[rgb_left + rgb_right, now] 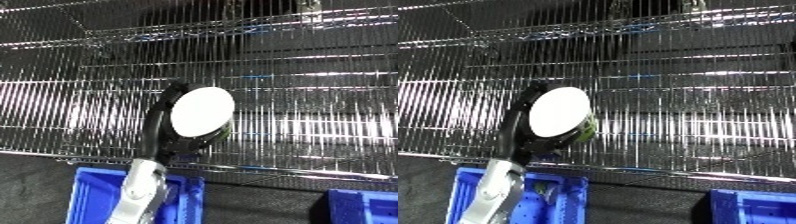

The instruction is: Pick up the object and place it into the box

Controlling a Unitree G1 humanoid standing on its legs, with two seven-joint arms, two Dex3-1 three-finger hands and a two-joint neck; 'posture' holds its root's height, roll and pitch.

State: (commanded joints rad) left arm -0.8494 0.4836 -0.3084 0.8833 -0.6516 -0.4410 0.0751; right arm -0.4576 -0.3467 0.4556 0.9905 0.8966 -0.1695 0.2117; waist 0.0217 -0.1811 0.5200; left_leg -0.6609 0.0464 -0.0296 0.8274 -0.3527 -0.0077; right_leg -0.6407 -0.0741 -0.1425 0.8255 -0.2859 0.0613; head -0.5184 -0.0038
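Left hand (164,131) raised in front of wire shelf (302,100), fingers curled round a small container with white round lid (202,111); lid face turned toward camera, a green-yellow edge of the body just visible at 4 o'clock of the lid in the right eye view. Exact kind of container not readable. Held clear of the shelf wires, at about picture centre, slightly toward 9 o'clock.

Blue bin (89,195) at 7 o'clock, below the shelf's front edge and directly under the forearm. Second blue bin (369,205) at 5 o'clock, well apart. Right hand nowhere in view.

Judged stage: pick done, carry to bin pending.

Risks from here:
- Grip seems to cover only the far side and lower rim of the container; tilting the wrist down toward the bin could let it slide out early, landing on the shelf edge or the floor gap in front of it.
- Shelf front rail lies between hand and bin; a low retreat could clip it and knock the container loose.
- Forearm hides much of the bin opening, so release point hard to judge; early release could bounce the container off the bin rim.
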